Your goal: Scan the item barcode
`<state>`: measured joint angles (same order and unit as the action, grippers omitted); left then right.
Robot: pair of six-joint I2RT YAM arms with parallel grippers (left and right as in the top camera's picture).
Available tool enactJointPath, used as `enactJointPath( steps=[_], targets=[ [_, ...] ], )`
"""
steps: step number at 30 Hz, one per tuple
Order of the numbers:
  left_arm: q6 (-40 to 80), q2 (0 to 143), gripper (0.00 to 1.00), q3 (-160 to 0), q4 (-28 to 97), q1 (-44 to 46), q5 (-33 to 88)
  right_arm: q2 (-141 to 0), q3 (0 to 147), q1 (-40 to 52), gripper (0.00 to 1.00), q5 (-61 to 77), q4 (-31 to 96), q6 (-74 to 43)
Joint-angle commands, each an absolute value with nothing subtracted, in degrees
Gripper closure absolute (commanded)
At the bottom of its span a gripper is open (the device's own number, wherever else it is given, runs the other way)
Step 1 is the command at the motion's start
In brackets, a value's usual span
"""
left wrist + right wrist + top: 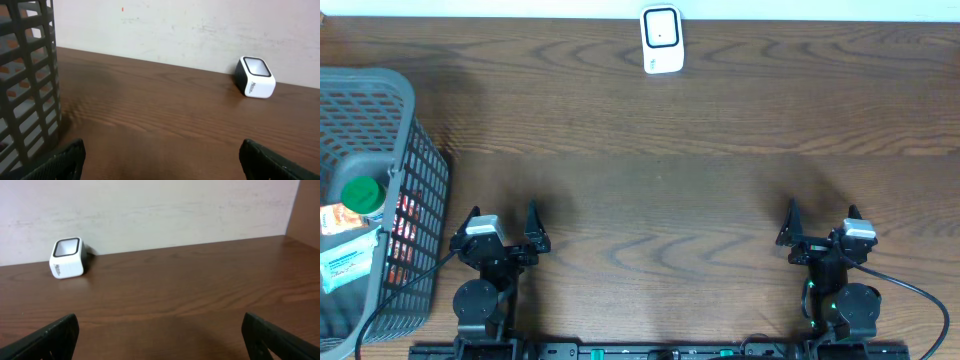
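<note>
A white barcode scanner [662,39] with a dark window stands at the table's far edge, against the wall; it also shows in the left wrist view as the scanner [255,77] and in the right wrist view as the scanner [67,258]. Items lie in a grey mesh basket [408,110] at the left: a green-capped bottle [363,194], a white packet [347,260] and an orange-red pack [408,215]. My left gripper [504,225] sits open near the table's front, just right of the basket. My right gripper [821,222] is open at the front right. Both hold nothing.
The basket wall [27,75] rises close on the left in the left wrist view. A pale wall [150,210] runs behind the table. Black cables [910,290] trail from the arm bases along the front edge.
</note>
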<state>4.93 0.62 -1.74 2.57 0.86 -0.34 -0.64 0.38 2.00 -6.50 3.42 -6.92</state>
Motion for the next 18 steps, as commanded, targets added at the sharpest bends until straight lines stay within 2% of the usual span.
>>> enactJointPath(
  steps=[1,9,13,18],
  targets=[
    [5.41,0.3,0.02,-0.27,4.05,0.69,-1.28,-0.67,0.32,2.35,0.01,-7.2,3.64,-6.15],
    [5.45,0.3,0.02,-0.27,4.01,0.69,-1.21,-0.67,0.32,2.35,0.01,-7.2,3.64,-6.15],
    [5.67,0.34,0.02,-0.27,3.46,0.73,6.2,-0.67,0.32,2.35,0.01,-7.2,3.64,-6.15],
    [5.45,0.71,0.02,-0.27,3.42,0.73,6.9,-0.67,0.32,2.35,0.01,-7.2,3.64,-6.15]
  ],
)
